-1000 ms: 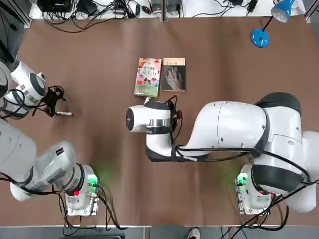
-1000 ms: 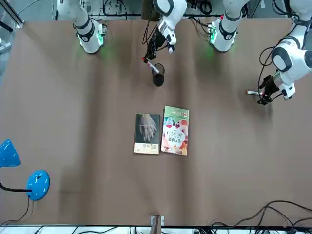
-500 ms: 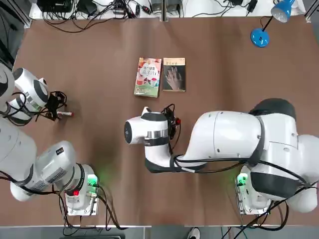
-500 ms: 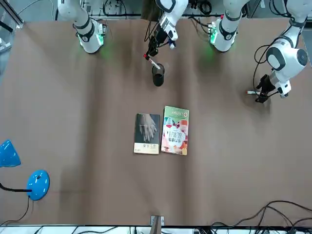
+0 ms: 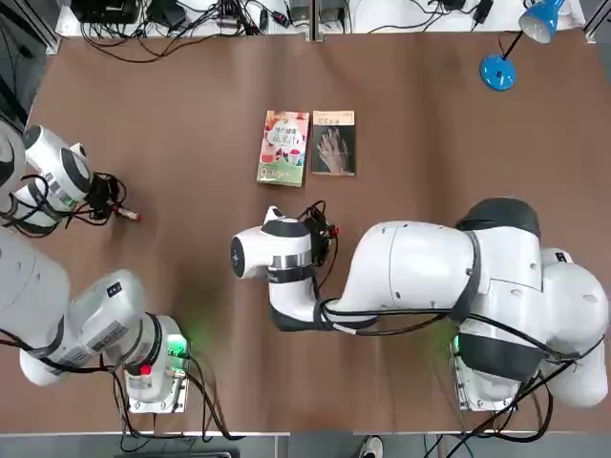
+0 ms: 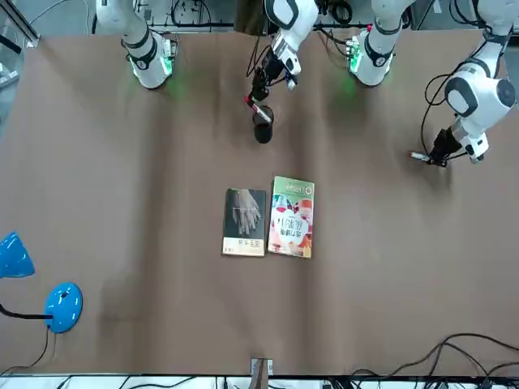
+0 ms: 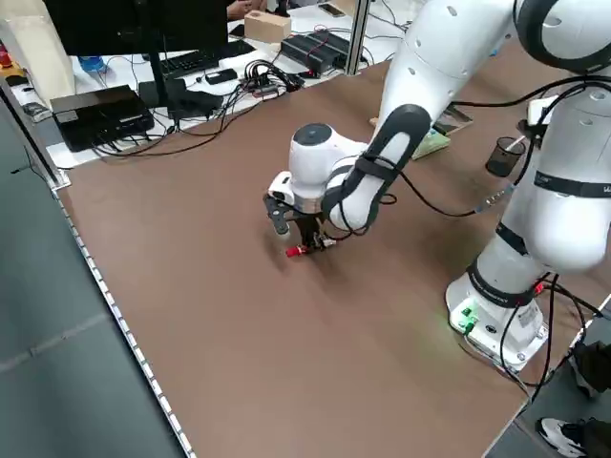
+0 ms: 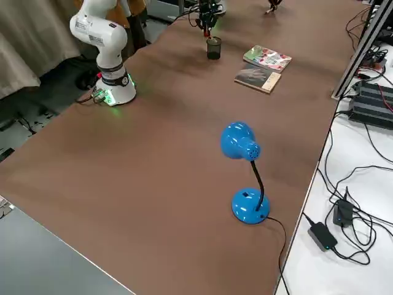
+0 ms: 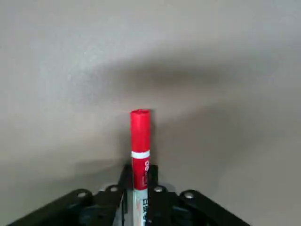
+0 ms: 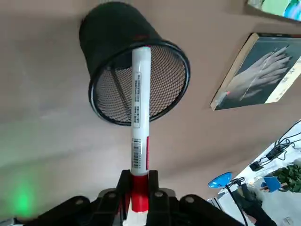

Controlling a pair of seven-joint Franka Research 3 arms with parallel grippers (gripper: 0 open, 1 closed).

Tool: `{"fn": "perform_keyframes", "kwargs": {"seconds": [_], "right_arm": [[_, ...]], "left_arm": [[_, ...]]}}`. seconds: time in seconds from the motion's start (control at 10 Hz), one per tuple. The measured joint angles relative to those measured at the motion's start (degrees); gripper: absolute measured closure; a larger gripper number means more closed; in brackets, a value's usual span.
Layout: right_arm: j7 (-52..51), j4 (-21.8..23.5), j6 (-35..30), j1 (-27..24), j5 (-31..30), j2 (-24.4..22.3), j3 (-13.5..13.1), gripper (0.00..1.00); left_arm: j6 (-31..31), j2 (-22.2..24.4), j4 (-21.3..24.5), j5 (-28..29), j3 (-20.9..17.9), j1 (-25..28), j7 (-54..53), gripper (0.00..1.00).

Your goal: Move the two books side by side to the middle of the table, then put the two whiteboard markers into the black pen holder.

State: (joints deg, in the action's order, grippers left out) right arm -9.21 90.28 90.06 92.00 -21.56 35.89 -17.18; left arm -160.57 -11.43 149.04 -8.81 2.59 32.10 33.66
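My right claw is closed on a slim white marker by its red end; the white barrel, printed with dark barcode-like marks, tilts over the mouth of the black mesh pen holder, near the middle of the table. Off to the left, my left claw pinches the other marker, red-capped with a white ring. Beyond, on the far side, the bright fruit-covered book lies just beside the dark hand-picture one.

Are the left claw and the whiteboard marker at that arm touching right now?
Touching. The left wrist view shows the left claw shut on the marker, one finger against each side of its barrel, red end sticking out beyond them.
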Motion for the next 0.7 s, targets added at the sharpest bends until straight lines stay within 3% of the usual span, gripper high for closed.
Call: {"fn": "perform_keyframes", "kwargs": {"seconds": [0.2, 0.4, 0.7], "right_arm": [[0.0, -0.7, 0.0, -0.1, 0.0, 0.7, -0.4, 0.81], [0.0, -0.9, 0.0, -0.6, -1.1, 1.0, -0.5, 0.7], [0.2, -1.4, 0.0, -1.4, -1.5, 1.1, -0.9, 0.24]], "left_arm": [[2.2, 2.7, -1.3, 0.0, 2.0, 0.0, 0.4, 0.83], [11.5, 8.1, -5.3, 0.0, 4.3, 0.1, 1.5, 0.83], [28.7, 16.4, -15.0, 0.1, 14.0, -0.2, 10.3, 0.83]]}}
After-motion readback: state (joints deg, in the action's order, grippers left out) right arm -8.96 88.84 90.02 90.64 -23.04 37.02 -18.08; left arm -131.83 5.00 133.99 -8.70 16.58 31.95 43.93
